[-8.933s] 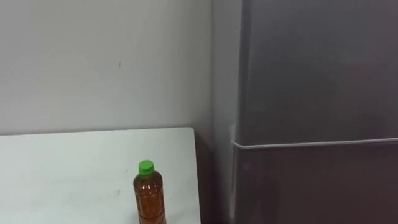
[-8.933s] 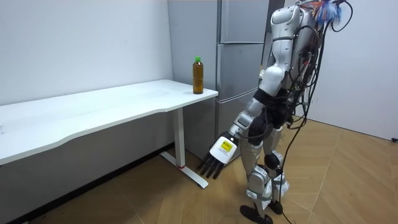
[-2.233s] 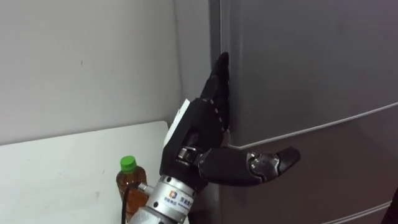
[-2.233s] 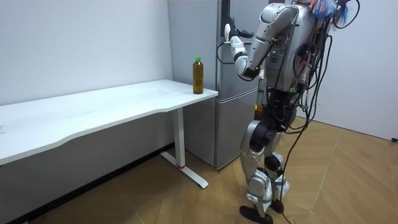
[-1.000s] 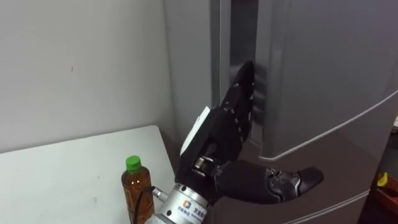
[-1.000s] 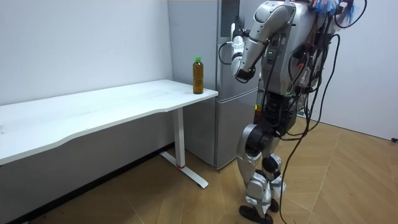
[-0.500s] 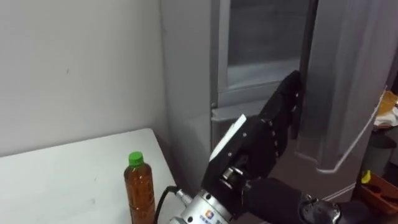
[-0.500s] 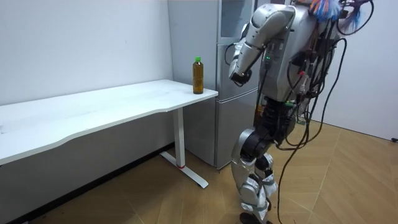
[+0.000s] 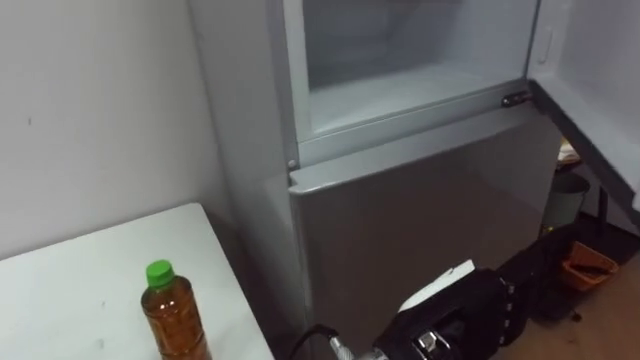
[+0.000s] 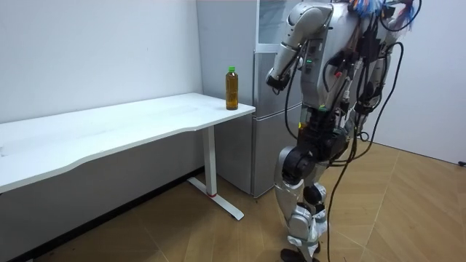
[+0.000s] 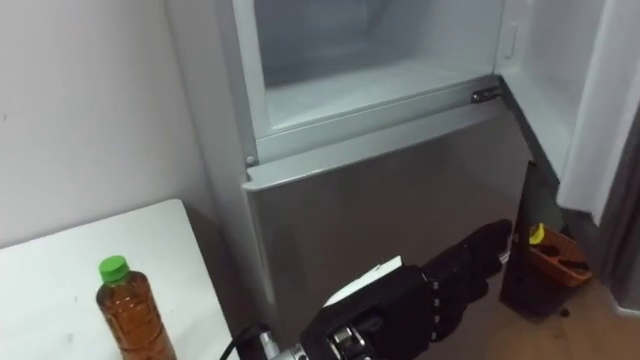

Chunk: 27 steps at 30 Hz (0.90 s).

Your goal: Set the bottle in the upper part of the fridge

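The grey fridge has its upper compartment standing open, door out to the right. Beside it is the white worktop. The left hand hangs before the lower door, fingers straight and together. The green-capped bottle of amber liquid stands upright on the worktop's corner.

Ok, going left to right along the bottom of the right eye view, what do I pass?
bottle → left hand → orange bin
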{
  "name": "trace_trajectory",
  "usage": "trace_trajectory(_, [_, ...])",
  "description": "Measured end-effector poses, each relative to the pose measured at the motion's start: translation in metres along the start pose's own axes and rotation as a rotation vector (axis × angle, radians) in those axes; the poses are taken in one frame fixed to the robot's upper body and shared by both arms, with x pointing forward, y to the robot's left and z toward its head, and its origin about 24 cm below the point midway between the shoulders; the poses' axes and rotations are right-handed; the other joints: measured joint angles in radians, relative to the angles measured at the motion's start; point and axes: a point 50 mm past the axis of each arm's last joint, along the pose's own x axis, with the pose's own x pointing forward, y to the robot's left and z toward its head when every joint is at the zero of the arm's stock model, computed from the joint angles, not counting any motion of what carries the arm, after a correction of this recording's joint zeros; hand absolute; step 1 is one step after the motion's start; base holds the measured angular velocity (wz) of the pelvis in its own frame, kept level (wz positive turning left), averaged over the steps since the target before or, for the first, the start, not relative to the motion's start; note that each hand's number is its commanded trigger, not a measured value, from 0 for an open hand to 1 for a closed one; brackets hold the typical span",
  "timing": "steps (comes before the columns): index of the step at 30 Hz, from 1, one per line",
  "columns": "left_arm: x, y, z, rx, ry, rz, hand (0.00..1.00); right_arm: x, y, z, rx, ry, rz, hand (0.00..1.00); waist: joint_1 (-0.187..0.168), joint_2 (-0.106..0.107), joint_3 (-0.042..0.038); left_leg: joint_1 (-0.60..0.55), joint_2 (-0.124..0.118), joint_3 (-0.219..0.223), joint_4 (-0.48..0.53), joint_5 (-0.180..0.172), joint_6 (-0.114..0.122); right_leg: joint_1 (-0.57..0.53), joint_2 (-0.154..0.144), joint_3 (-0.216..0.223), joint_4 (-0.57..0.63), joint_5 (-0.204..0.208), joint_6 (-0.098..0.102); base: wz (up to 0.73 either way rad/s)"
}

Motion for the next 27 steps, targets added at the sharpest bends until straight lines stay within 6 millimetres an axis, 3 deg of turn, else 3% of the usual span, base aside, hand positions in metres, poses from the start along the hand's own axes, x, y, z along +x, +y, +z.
trace_trajectory(2, [0.0000, 0.0000, 0.0000, 0.001, 0.000, -0.002, 0.00, 0.0000, 0.0001, 0.0000, 0.004, -0.001, 0.001, 0.00, -0.005, 0.000, -0.0001, 0.001, 0.006, -0.001, 0.000, 0.007, 0.011, 0.005, 0.007, -0.002, 0.000, -0.010, -0.010, 0.00])
trace_trajectory(4, [-0.0002, 0.0001, -0.0002, 0.002, 0.002, -0.004, 0.00, -0.0003, -0.0005, -0.0009, 0.017, 0.000, -0.001, 0.00, -0.013, 0.000, 0.0004, 0.008, 0.015, -0.001, -0.001, 0.021, 0.049, 0.011, 0.016, -0.009, 0.001, -0.028, -0.020, 0.06])
trace_trajectory(6, [-0.0003, 0.0001, -0.0002, 0.002, 0.002, -0.007, 0.00, -0.0004, -0.0008, -0.0012, 0.021, 0.000, -0.001, 0.00, -0.017, 0.000, 0.0005, 0.018, 0.022, -0.003, -0.001, 0.023, 0.072, 0.016, 0.025, -0.008, 0.001, -0.039, -0.026, 0.02])
trace_trajectory(13, [0.0029, 0.0021, -0.0034, 0.006, 0.024, -0.035, 0.00, -0.0005, -0.0016, 0.0000, 0.022, -0.003, -0.004, 0.00, -0.020, 0.002, 0.0015, 0.025, 0.028, -0.008, -0.012, 0.027, 0.062, 0.018, 0.031, -0.020, 0.003, -0.052, -0.039, 0.01])
trace_trajectory(20, [0.0032, 0.0001, -0.0044, 0.005, 0.028, -0.055, 0.00, -0.0006, -0.0019, 0.0001, 0.021, -0.002, -0.004, 0.00, -0.019, 0.003, 0.0017, 0.023, 0.029, -0.012, -0.016, 0.026, 0.060, 0.019, 0.030, -0.031, 0.001, -0.056, -0.037, 0.04])
trace_trajectory(27, [0.0023, 0.0004, -0.0050, 0.009, 0.034, -0.062, 0.00, -0.0002, -0.0006, -0.0002, 0.016, 0.000, -0.002, 0.00, 0.012, 0.006, 0.0033, 0.024, 0.029, -0.013, -0.016, 0.026, 0.060, 0.020, 0.030, -0.033, 0.002, -0.058, -0.037, 0.00])
